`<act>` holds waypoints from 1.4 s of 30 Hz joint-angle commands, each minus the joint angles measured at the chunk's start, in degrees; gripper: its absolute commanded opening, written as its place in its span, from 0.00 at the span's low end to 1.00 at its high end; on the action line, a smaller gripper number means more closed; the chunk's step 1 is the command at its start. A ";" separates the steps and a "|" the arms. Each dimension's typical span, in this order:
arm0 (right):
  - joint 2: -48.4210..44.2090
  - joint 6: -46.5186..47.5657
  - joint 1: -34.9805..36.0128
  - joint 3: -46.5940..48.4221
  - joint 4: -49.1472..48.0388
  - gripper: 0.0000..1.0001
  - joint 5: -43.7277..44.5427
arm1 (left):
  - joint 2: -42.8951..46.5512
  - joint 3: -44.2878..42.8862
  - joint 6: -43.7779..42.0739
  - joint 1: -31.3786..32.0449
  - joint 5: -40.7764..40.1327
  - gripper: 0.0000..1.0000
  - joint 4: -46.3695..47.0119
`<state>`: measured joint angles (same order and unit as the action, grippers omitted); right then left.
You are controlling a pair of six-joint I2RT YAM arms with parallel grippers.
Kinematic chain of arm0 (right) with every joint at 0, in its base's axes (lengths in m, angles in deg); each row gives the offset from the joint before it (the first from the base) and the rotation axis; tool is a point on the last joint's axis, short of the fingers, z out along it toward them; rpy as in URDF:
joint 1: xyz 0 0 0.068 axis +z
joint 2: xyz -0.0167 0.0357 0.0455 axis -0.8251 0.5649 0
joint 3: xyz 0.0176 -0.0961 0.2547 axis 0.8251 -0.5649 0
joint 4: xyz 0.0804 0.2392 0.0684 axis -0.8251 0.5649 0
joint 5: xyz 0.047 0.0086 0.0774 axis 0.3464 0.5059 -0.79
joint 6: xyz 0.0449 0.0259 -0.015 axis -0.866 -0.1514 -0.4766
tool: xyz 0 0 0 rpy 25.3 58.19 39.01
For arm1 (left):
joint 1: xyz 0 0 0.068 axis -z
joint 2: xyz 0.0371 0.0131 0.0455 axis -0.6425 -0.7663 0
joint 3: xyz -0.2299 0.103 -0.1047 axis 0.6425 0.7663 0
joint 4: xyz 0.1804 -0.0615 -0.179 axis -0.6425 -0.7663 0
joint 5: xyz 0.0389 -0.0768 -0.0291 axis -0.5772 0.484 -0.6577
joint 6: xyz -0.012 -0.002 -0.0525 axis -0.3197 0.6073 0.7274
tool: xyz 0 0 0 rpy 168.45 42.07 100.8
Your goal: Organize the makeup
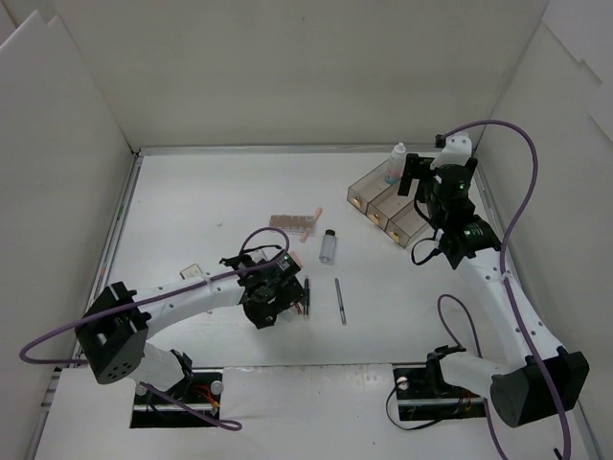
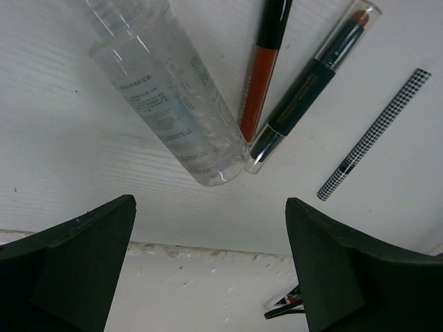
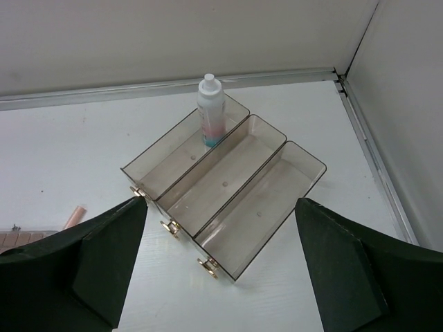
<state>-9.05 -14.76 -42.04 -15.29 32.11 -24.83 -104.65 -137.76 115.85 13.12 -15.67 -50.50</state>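
1. Finger state: my left gripper (image 2: 209, 207) stands wide open and holds nothing. My right gripper (image 3: 221, 204) is also spread wide and empty.
2. Location of the work: the clear bottle (image 2: 166, 90) lies flat on the table just ahead of my left fingers (image 2: 83, 263), not yet between them. An orange-red pencil (image 2: 259, 76) touches or nearly touches its right side, with a dark capped stick (image 2: 311, 86) just beside that. A checked thin pencil (image 2: 374, 135) lies further right, apart from the others.
3. Governing relation: the bottle's base points at the gap between my left fingers. Its long axis runs away from me, slanting to the upper left in the left wrist view. My jaws therefore stand roughly across its width.
4. Judgement: I need to advance along that axis and turn my wrist slightly before closing. The pencil beside the bottle could get pinched along with it.
5. Arm choice: my left arm is nearer. My right gripper hovers over the three-compartment tray (image 3: 304, 166), well apart. A white-capped bottle (image 3: 211, 114) stands upright in one outer compartment.
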 commanded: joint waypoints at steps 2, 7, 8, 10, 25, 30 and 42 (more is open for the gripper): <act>-3.66 -0.53 0.50 -0.28 -2.51 0.86 -0.88 | -1.05 0.07 4.46 0.16 2.10 0.83 1.29; -3.66 -2.82 0.41 -0.72 -2.60 0.86 -4.83 | -3.69 -0.37 4.47 -1.07 2.27 0.76 1.99; -3.66 -3.08 0.59 -0.81 -2.60 0.86 -5.27 | -4.48 -0.37 4.38 -1.07 2.27 0.75 2.17; -3.84 -3.52 0.94 -0.81 -2.78 0.86 -6.24 | -5.18 -0.20 4.21 -2.21 2.27 0.72 2.61; -1.82 -3.87 2.96 -0.37 -3.04 0.86 -6.95 | -9.85 -0.37 -0.80 -6.43 1.74 0.34 3.66; -1.47 -4.84 3.75 0.33 -1.90 0.86 -9.48 | -7.30 0.25 -5.28 -8.53 0.95 0.00 0.69; -2.61 -16.52 12.63 0.34 6.36 0.84 -29.70 | 18.24 2.87 -42.78 -7.22 -17.06 0.00 13.92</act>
<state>-10.69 -27.00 -30.89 -16.23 37.78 -47.23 -94.42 -135.20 88.29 4.95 -26.79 -45.49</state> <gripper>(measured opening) 0.846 0.408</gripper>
